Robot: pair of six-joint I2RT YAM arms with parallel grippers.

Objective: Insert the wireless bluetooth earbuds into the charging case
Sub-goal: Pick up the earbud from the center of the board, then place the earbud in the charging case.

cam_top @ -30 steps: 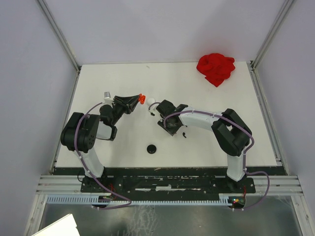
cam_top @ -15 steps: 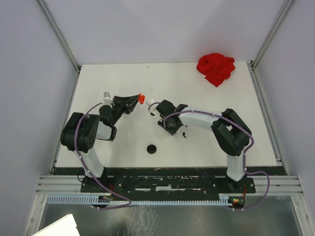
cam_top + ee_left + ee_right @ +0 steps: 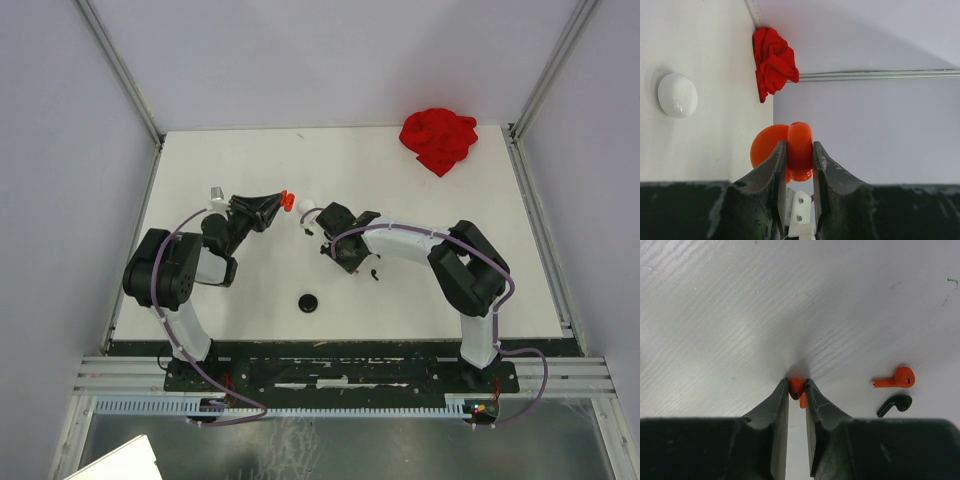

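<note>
My left gripper point(image 3: 796, 150) is shut on an open red charging case point(image 3: 800, 150) and holds it above the table, left of centre point(image 3: 286, 200). My right gripper point(image 3: 797, 386) points down at the table with its fingertips pressed on both sides of a small red earbud point(image 3: 796, 385) that rests on the surface. Right of it lie a second red earbud point(image 3: 895, 379) and a black earbud point(image 3: 895, 404), both loose. A round white case point(image 3: 677, 95) sits closed on the table between the two grippers point(image 3: 308, 207).
A crumpled red cloth point(image 3: 438, 140) lies in the far right corner. A round black case point(image 3: 309, 301) sits near the front, between the arm bases. Grey walls and a metal rail point(image 3: 130, 85) border the white table.
The right jaws have narrowed onto the red earbud, and that wrist has stayed in place. The left arm and its red case have stayed still.
</note>
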